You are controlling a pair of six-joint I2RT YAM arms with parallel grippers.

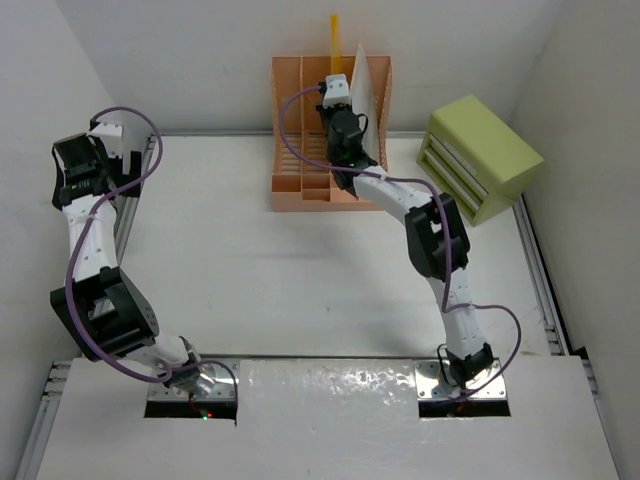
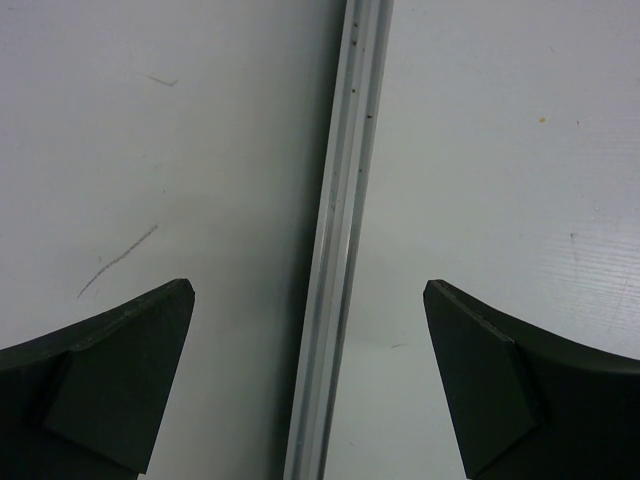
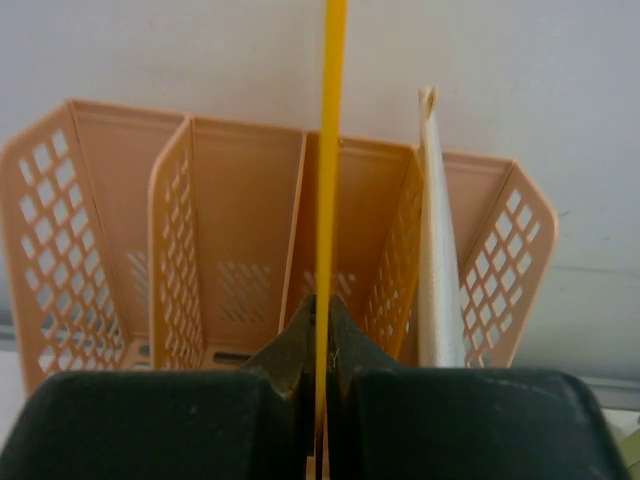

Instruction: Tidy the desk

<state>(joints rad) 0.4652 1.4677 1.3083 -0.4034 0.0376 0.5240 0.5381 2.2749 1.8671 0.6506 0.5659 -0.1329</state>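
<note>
Right hand holds a sheet at the rack; left hand waits open.
The right hand (image 3: 322,310) is clamped on a thin yellow sheet (image 3: 330,150), held upright and on edge over the peach file rack (image 3: 240,220) at the far edge of the white table (image 1: 300,290), beside a white folder (image 3: 437,260) in the rightmost slot. A green drawer box (image 1: 480,155) sits at the far right corner. The left hand (image 2: 308,290) hangs with its fingers spread wide over the rail (image 2: 345,180) on the table's left edge.
</note>
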